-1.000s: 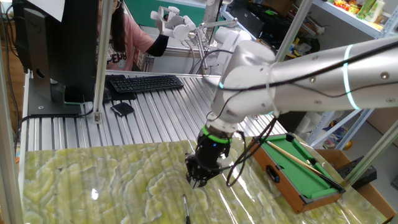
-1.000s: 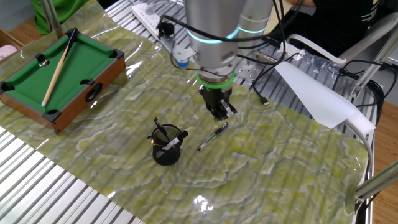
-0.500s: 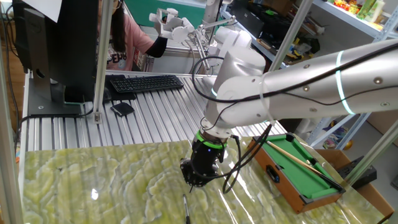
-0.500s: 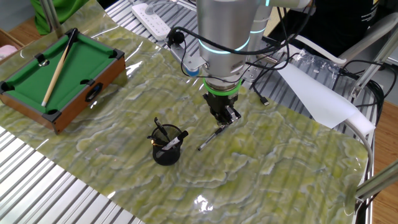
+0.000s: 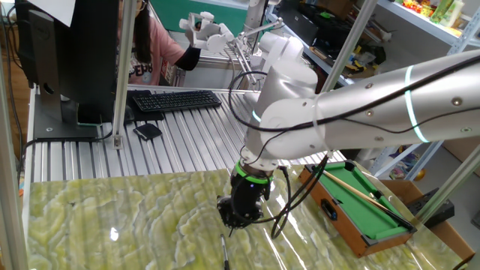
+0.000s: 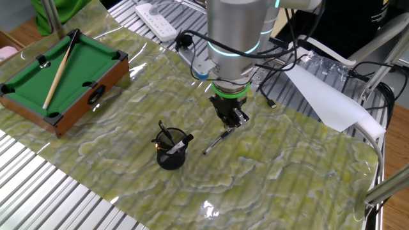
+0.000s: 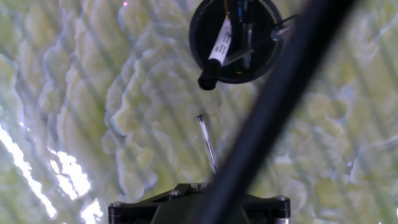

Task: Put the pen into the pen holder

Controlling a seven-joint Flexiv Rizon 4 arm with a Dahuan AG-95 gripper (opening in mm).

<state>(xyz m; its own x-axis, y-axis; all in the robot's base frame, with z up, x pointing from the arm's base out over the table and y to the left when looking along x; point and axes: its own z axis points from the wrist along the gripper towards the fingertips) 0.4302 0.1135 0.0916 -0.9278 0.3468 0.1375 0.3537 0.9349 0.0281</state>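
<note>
One second is all it took for the gripper (image 6: 231, 120) to be brought down a little, still well above the mat, over the upper end of the pen (image 6: 218, 140), so the grasp looks about to start. The pen is seen lying flat on the green marbled mat (image 6: 287, 160), near the pen holder (image 6: 172, 153) but apart from it; nothing has been picked up yet. The arm is pitched steeply down, wrist nearly vertical, fingers aimed at the mat. How wide the jaws are can't really be told, though nothing appears to be held.
</note>
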